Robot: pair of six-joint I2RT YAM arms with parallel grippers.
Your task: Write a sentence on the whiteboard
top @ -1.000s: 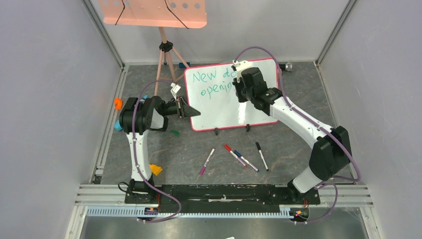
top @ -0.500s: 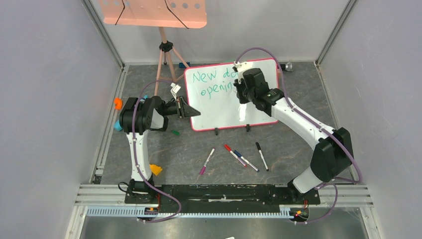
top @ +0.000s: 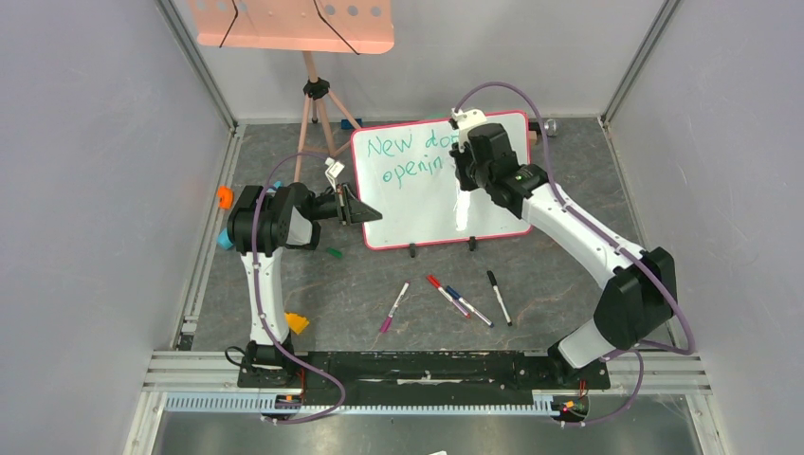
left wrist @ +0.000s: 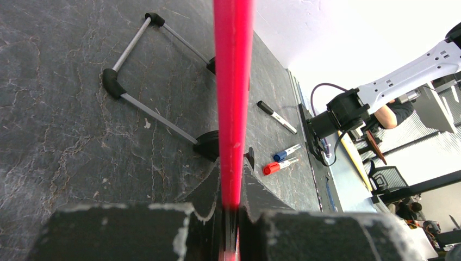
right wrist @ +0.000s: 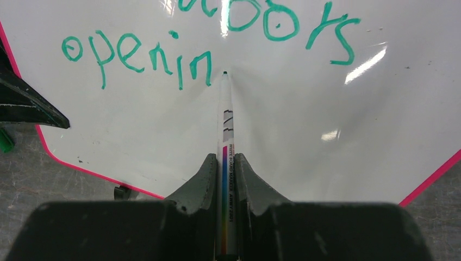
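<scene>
Loose markers (top: 499, 298): four lie on the dark table (top: 360, 284), between the arm bases and the board.
Left gripper (left wrist: 232, 201): its jaws pinch the pink-red frame at the left edge of the whiteboard (top: 427, 209) and steady it.
Right gripper (right wrist: 223, 179): its jaws are pressed on a green marker (right wrist: 224, 119), which points at the board. The tip is just right of the last "n"; I cannot tell if it touches.
Whiteboard: it stands tilted on its black feet at the far middle of the table.
Sentence (top: 403, 156): it reads "New doors" above "openin", so it seems almost complete.
Step in hand: probably the last letter, a "g".
Next move: it calls for light tip contact beside the "n" and a firm hold by the left gripper.
Salmon-pink tray (top: 289, 24): it is on a tripod behind the board.
</scene>
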